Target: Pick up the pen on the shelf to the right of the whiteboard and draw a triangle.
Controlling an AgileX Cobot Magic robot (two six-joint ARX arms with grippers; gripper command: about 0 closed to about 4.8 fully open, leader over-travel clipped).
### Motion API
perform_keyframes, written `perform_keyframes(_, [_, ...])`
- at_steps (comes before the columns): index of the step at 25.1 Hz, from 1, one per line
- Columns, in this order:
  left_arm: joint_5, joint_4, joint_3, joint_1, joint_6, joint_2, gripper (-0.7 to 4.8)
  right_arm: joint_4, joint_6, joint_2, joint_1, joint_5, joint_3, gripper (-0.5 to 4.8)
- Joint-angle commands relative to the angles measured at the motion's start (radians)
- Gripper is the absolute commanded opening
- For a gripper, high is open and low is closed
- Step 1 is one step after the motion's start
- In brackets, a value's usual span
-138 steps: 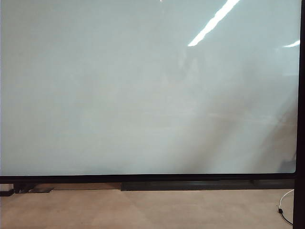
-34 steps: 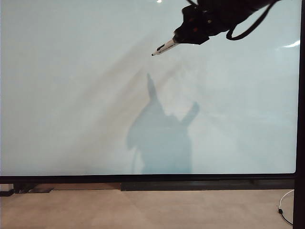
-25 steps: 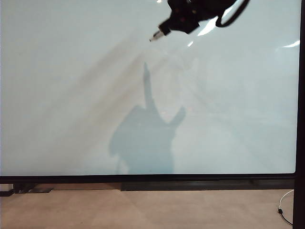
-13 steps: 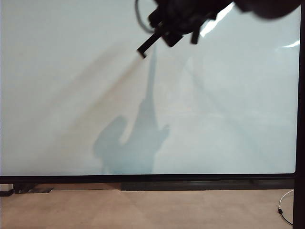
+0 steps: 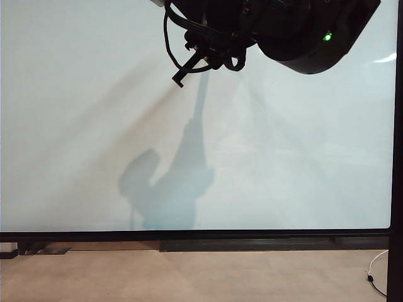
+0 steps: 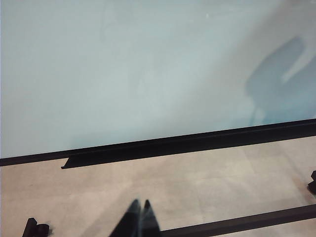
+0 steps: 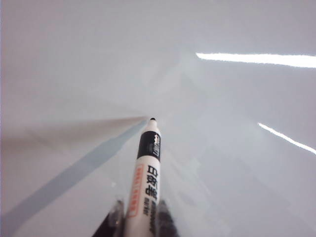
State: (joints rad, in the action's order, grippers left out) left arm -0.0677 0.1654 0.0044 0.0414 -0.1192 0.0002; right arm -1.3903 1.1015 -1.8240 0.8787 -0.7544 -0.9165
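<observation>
The whiteboard (image 5: 94, 126) fills most of the exterior view, glossy and pale, with no drawn line on it; no triangle is in view. My right gripper (image 5: 211, 50) hangs at the top centre, shut on the pen (image 5: 186, 70), which is hidden behind the gripper and arm. In the right wrist view the pen (image 7: 147, 177) has a white barrel and black band, and its dark tip meets its own shadow on the whiteboard (image 7: 237, 148); my right gripper (image 7: 140, 219) clamps the barrel. My left gripper (image 6: 140, 205) is shut and empty, low over the tan surface. The shelf is out of view.
A black ledge (image 5: 271, 244) runs under the board, above a tan surface (image 5: 189, 277). A black frame post (image 5: 397, 189) stands at the right edge, with a white cable (image 5: 376, 270) beside it. The arm's shadow (image 5: 167, 189) falls on the board's lower middle.
The right arm has swung closer to the exterior camera and now looms larger. The pen tip has moved left and up toward the board. The shadow has shifted left.
</observation>
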Motion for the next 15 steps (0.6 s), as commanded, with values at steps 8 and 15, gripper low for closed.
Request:
perform_keyframes(8, [-0.003, 0.006, 0.003, 0.0, -0.001, 0.0, -0.05, 0.009, -0.056, 0.004, -0.018, 0.054, -0.016, -0.05])
perform_keyframes(15, [-0.003, 0.006, 0.003, 0.0, -0.001, 0.0, -0.05, 0.033, -0.115, -0.017, -0.018, 0.055, -0.018, -0.05])
